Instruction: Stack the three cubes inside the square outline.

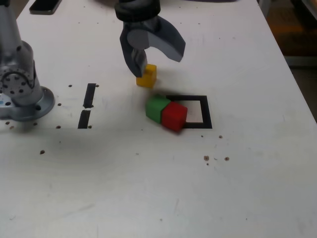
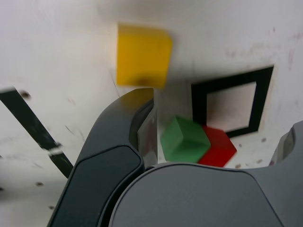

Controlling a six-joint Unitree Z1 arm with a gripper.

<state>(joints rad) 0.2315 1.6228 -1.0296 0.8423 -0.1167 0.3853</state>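
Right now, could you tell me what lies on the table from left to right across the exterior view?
Arm base → two short black tape strips → yellow cube → green cube → red cube → far side of the square outline.
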